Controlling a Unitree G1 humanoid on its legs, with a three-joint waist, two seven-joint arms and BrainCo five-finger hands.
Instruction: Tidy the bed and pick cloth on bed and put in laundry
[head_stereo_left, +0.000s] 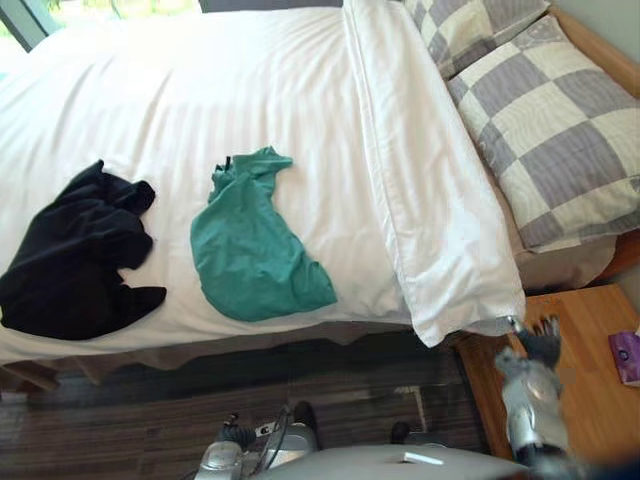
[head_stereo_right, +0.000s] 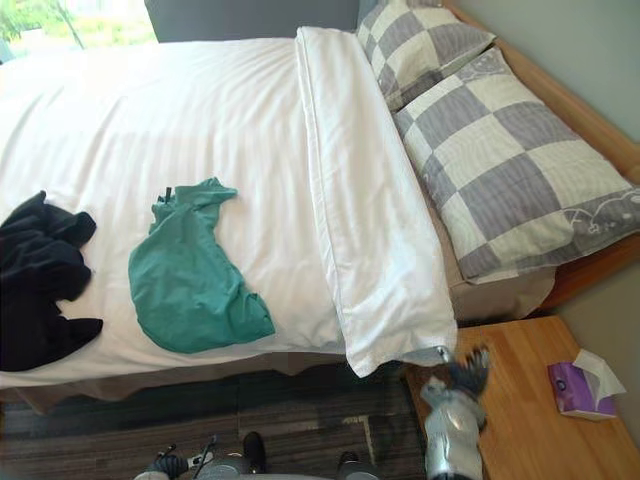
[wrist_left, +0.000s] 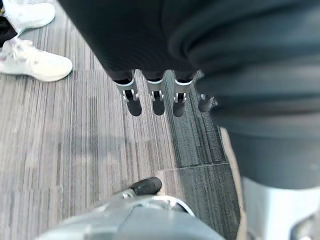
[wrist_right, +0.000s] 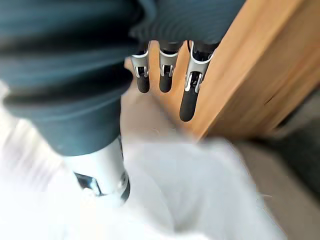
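A green cloth lies crumpled on the white duvet near the bed's front edge. At the front left lies a black cloth, a short gap from the green one. My right hand is raised beside the folded duvet's lower corner, over the nightstand edge. Its fingers are straight and hold nothing, with the thumb close over the white fabric. My left hand hangs low over the floor with straight, empty fingers.
Two checked pillows lie at the bed's head on the right, against a wooden frame. A wooden nightstand carries a purple tissue pack. Dark striped floor runs along the bed's front. A person's white shoes stand nearby.
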